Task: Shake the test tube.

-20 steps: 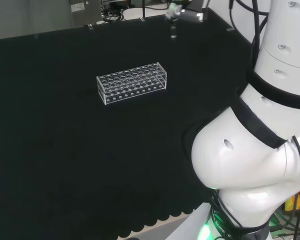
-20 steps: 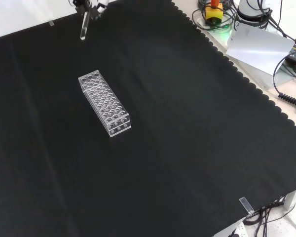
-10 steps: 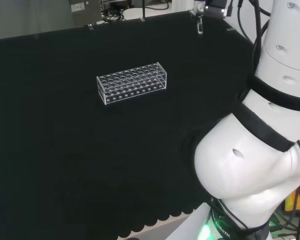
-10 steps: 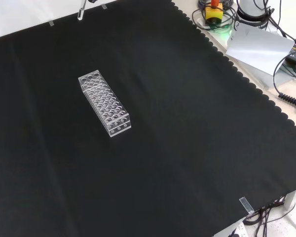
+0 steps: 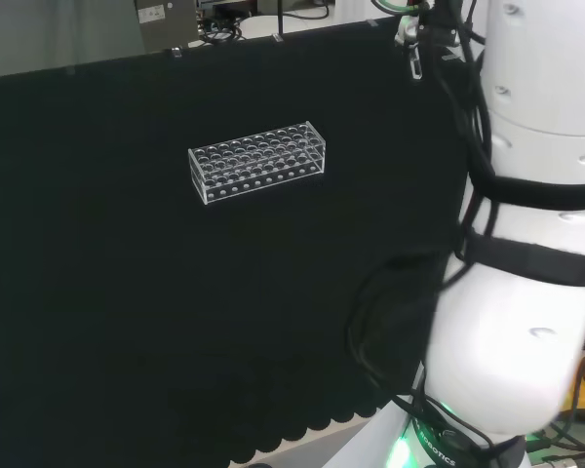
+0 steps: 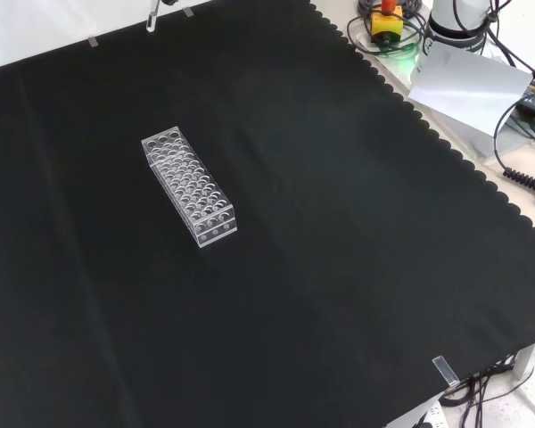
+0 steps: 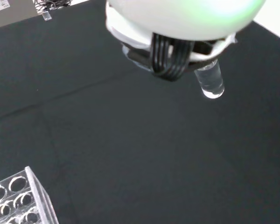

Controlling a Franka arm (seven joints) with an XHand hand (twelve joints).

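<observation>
I've got the small clear glass test tube (image 7: 210, 82) clamped in the black and white hand (image 7: 177, 28), high above the black-clothed bench (image 6: 339, 267) and well clear of the clear plastic tube rack (image 5: 258, 161); probably mid-shake, can't confirm, return to rack pending.

One clear test tube (image 7: 210, 82) shows, its rounded end hanging free above the cloth (image 6: 339, 223); in the head view it (image 5: 415, 64) is at the top beside the arm (image 5: 526, 292), and in the front view its tip (image 6: 150, 21) is at the top edge. One clear rack (image 5: 257, 161) stands on the cloth, with many round holes that cannot be counted exactly; it (image 6: 188, 186) is alone on the cloth in the front view, and one corner of it (image 7: 18, 198) shows in the wrist view. There is one black cloth and one white arm.
</observation>
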